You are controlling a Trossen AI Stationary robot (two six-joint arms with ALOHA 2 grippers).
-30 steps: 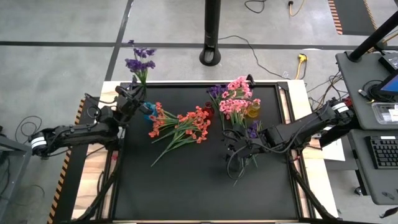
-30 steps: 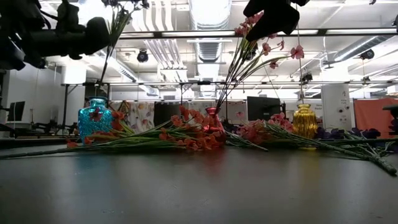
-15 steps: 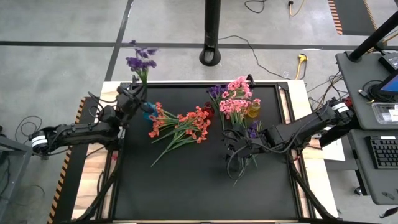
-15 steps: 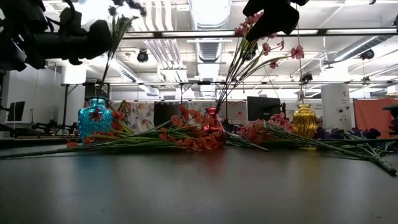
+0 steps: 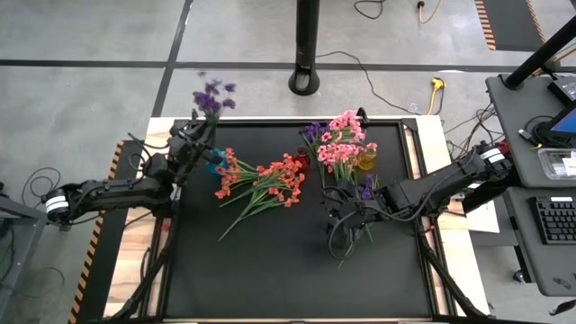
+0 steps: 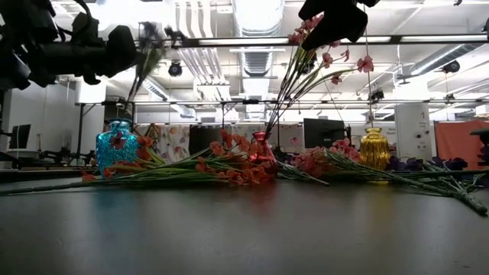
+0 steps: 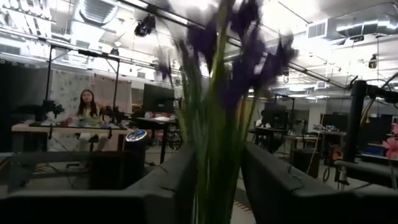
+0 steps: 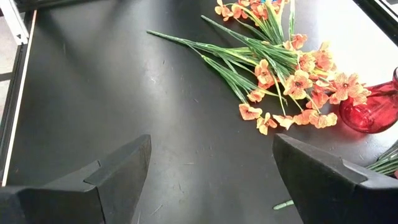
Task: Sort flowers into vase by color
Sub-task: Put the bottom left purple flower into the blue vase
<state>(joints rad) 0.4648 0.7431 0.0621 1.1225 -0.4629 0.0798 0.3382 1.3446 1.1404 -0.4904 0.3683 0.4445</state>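
Note:
My left gripper (image 5: 191, 142) is shut on a purple spray (image 5: 212, 94) above the blue vase (image 5: 214, 160) at the table's far left. The blossoms (image 6: 157, 34) stand above the fingers. The stems' lower ends (image 6: 127, 99) hang just over the blue vase (image 6: 117, 145). Orange-red sprays (image 5: 261, 182) lie flat at mid-table. Pink sprays (image 6: 306, 61) stand in the red vase (image 6: 260, 145). More pink (image 5: 337, 155) and purple (image 5: 367, 189) sprays lie near the yellow vase (image 5: 364, 160). My right gripper (image 5: 346, 216) hovers open above the table (image 8: 211, 180). My left gripper (image 7: 214, 186) pinches the purple spray's bundled green stems (image 7: 214, 168) between its two fingers (image 7: 168, 186), well below the blossoms (image 7: 242, 37). The fingers come level from the table's left, across the stems. The spray stands roughly upright, lifted clear of the table.
The three vases stand in a row along the far half of the black table top (image 5: 270, 270). Stems of the lying sprays (image 8: 205, 46) spread toward the near side at mid-table. A person sits in the room beyond (image 7: 84, 106).
The purple spray in my left gripper has swung: its blossoms have tipped toward the table's right and now show blurred, while the stems' lower ends stay over the blue vase. My left gripper has edged slightly to the right. It stays shut.

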